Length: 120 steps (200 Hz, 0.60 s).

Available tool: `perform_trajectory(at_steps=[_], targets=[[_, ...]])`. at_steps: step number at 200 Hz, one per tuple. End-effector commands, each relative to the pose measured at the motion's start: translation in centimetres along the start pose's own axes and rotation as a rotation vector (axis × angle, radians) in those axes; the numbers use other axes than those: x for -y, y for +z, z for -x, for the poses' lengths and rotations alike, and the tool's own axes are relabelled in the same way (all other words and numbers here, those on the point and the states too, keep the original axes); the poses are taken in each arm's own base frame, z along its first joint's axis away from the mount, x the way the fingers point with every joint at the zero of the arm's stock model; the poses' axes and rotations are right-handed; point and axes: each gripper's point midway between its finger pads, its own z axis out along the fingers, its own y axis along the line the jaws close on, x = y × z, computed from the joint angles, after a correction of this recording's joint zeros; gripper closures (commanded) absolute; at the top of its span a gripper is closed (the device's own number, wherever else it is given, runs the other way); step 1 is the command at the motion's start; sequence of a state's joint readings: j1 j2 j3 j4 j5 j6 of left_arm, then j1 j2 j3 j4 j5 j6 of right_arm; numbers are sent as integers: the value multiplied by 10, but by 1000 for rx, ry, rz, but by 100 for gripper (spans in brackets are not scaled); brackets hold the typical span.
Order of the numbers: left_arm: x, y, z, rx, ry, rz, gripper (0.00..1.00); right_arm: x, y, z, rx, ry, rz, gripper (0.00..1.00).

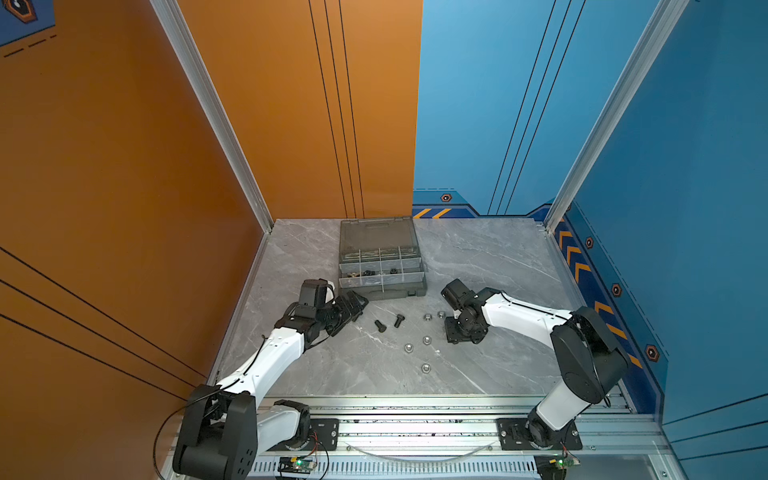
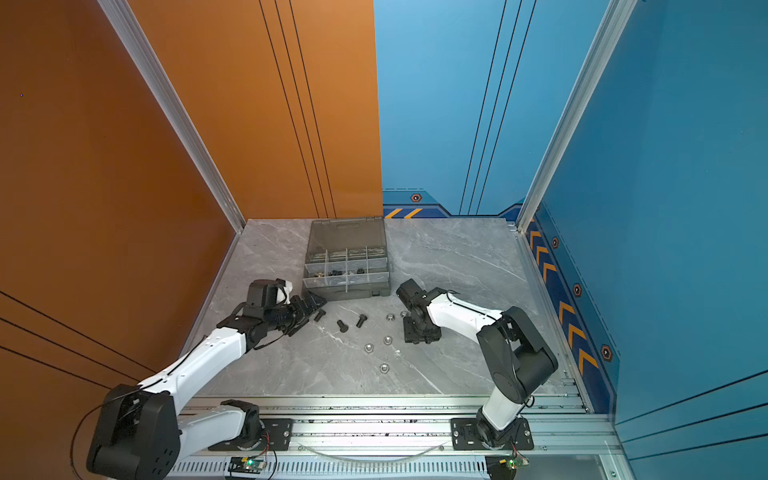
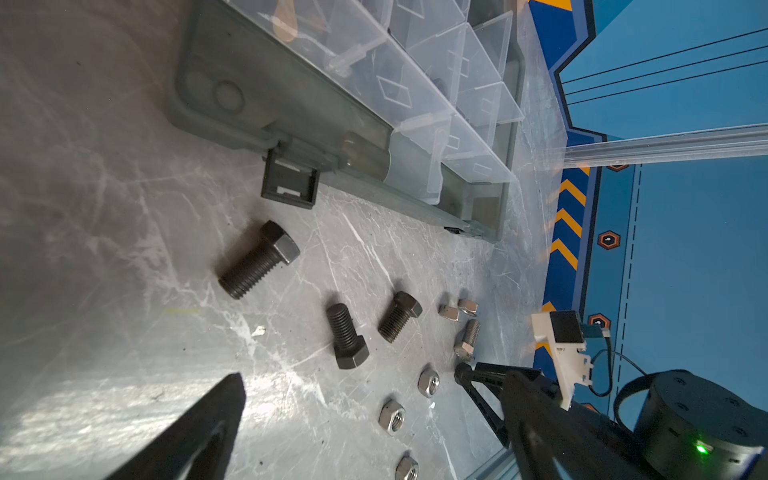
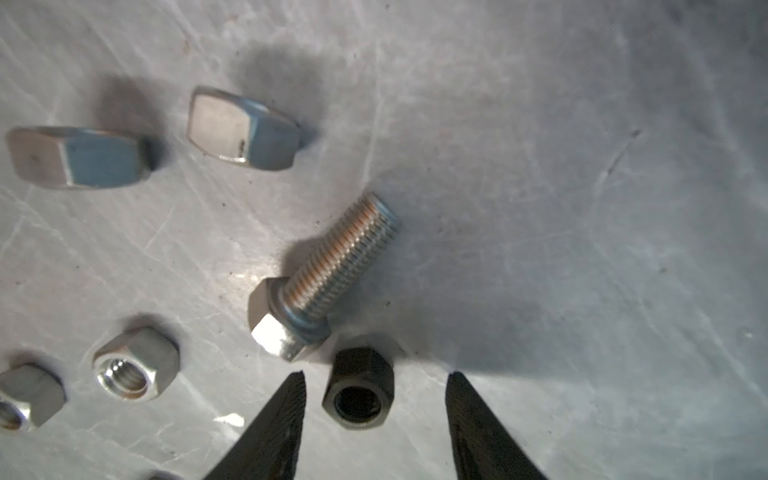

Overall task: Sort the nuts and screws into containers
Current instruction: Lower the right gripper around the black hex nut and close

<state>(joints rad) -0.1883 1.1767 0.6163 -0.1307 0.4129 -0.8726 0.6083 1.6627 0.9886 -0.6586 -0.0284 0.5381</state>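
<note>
- The grey marble table [image 1: 498, 257] carries everything.
- The organiser case [image 1: 399, 292] sits at the back middle of the table with its lid up. A few dark and brass-coloured pieces lie in its compartments [image 1: 367, 273].
- The left gripper [image 1: 360, 308] hovers near the case's front left corner, jaws spread wide and holding nothing.
- The right gripper [image 4: 376, 376] points down at the table, jaws apart on either side of a black nut, with a gap at each side.
- Three black bolts [image 3: 257, 259] lie on their sides in front of the case.
- The silver bolt [image 4: 320, 282] lies just beside the black nut.
- Silver nuts [image 1: 427, 340] lie scattered between the arms.
- The black nut [image 4: 358, 388] rests on the table.
</note>
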Motion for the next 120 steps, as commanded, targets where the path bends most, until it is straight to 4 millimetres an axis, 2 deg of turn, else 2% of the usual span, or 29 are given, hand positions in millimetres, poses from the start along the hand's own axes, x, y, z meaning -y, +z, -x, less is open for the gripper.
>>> perform_trajectory(at_steps=[1,88,120], targets=[[-6,-3,-5,-11,-4,13,2,2,4,-1,10,30,-18,45],[-8,1,-5,-17,-8,16,2,2,10,-10,-15,22,-45,63],[-8,2,-5,-20,-9,14,2,2,14,-10,-21,21,-47,65]])
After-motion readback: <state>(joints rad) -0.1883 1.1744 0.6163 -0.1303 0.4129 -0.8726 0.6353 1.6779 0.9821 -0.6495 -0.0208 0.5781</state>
